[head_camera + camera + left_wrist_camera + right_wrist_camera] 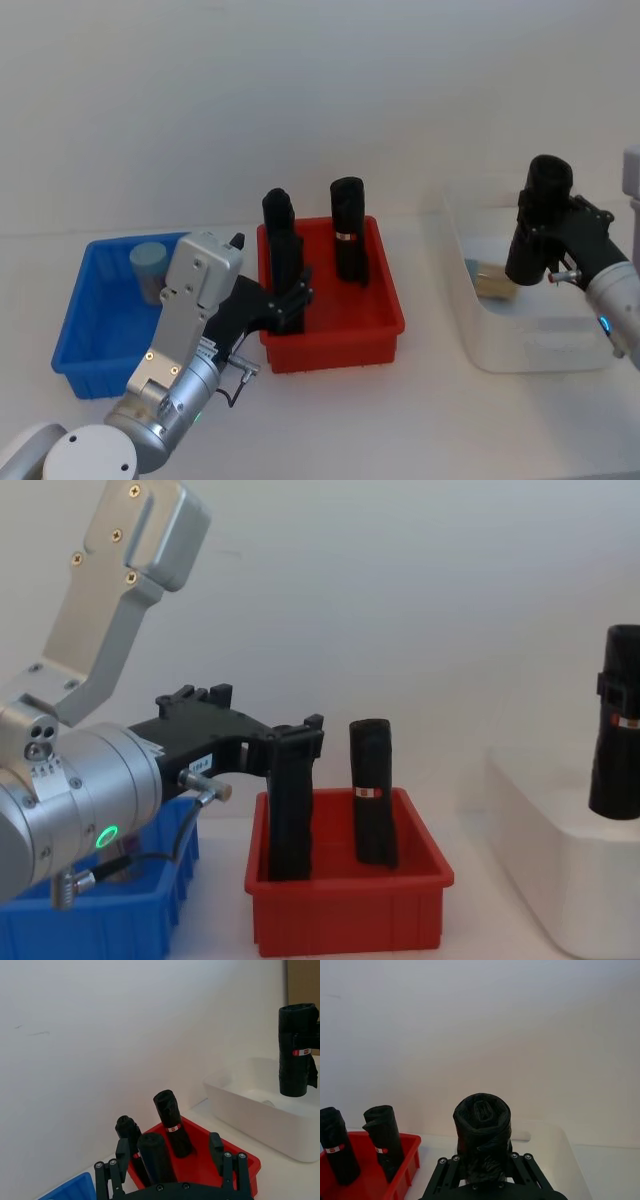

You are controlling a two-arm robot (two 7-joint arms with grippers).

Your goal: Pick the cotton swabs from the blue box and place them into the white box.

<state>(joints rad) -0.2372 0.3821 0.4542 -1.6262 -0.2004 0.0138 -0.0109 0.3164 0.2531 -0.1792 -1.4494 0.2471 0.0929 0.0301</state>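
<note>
My right pincer (533, 262) hangs over the white box (560, 350), pinching a tall black roll (540, 215) upright, its lower end just above the box's inside. My left pincer (290, 300) is in the red bin (385, 330), its fingers open wide around another black roll (283, 250) that stands at the bin's near left; a third roll (348, 240) stands toward the back. That is what the views show, though the job names cotton swabs: one tub of cotton swabs (147, 268), with its pale lid, sits untouched at the back of the blue box (75, 350), and something small and pale lies on the white box's floor, too unclear for me to name.

To do this step well, I judge the right arm should lower the roll until its base meets the box floor, clear of the walls and of the pale item, and only then let go, so it does not topple or bounce against the rim. The left arm should lift its roll straight up before moving sideways, because the neighbouring roll and the bin's wall are close and a slanted pull could knock either. Both arms crossing the tabletop toward the same box risk a clash, so I would let the right one clear out first. After that, the tub in the blue box needs attention.
</note>
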